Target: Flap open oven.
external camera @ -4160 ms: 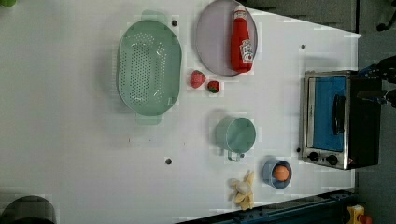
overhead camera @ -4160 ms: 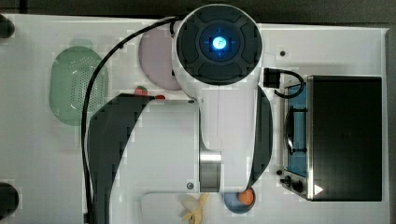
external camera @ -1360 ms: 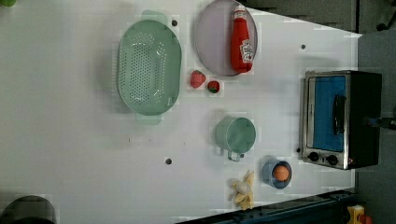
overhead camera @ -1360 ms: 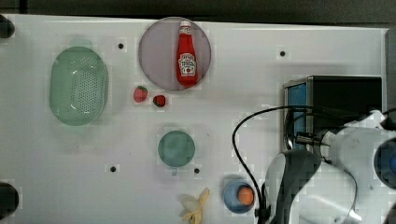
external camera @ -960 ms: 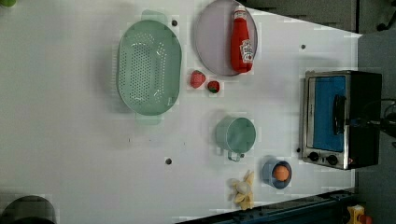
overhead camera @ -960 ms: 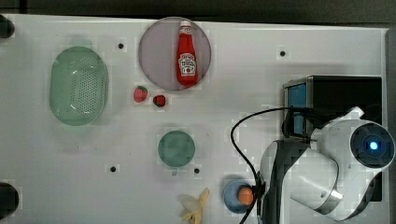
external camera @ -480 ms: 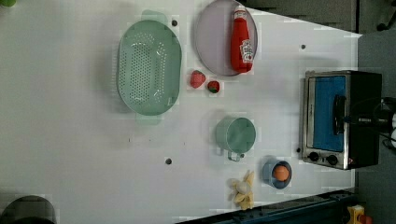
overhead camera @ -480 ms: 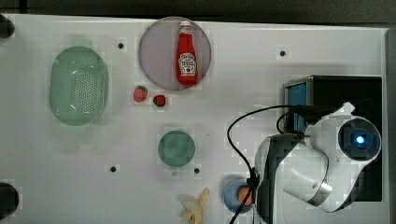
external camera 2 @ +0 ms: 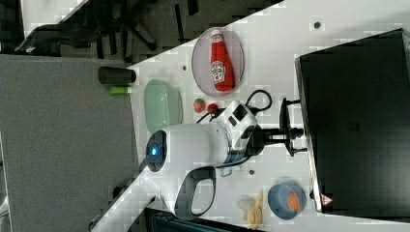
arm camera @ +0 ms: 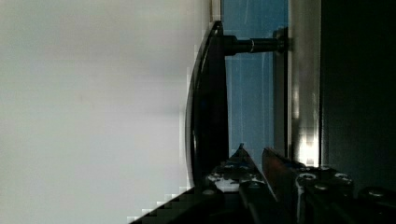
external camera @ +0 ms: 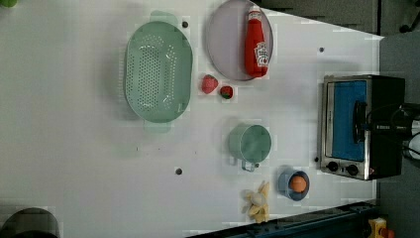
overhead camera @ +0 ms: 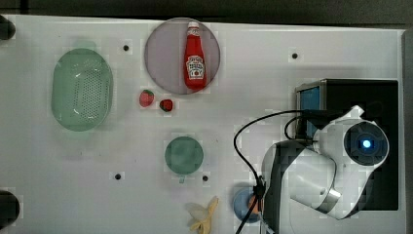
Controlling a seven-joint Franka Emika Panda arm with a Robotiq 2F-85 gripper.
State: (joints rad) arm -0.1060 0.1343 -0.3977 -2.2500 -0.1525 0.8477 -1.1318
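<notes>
The oven [external camera: 384, 99] stands at the left view's right edge, black on top, with a silver frame and a blue glass door [external camera: 346, 109] lying flush in that frame. A dark bar handle [external camera: 357, 121] crosses the door. My gripper [external camera: 370, 126] reaches in from the left view's right and sits at the handle's middle. In the wrist view the handle [arm camera: 205, 102] runs just beside my gripper [arm camera: 254, 156], between the bar and the glass [arm camera: 250, 93]. The fingers stand a little apart, with nothing between them. The right view has the gripper [external camera 2: 296, 131] against the oven [external camera 2: 358, 125] front.
A blue bowl [external camera: 293, 184] holding an orange ball and a banana [external camera: 256, 201] lie near the oven's knob end. A green cup [external camera: 250, 143], two strawberries [external camera: 209, 84], a green colander [external camera: 157, 78] and a ketchup bottle [external camera: 256, 42] on a plate lie farther off. My arm [overhead camera: 316, 175] overhangs the oven front.
The arm has swung in over the oven's front, and the gripper has come from the left view's right edge up to the door handle. The door stays flush in its frame.
</notes>
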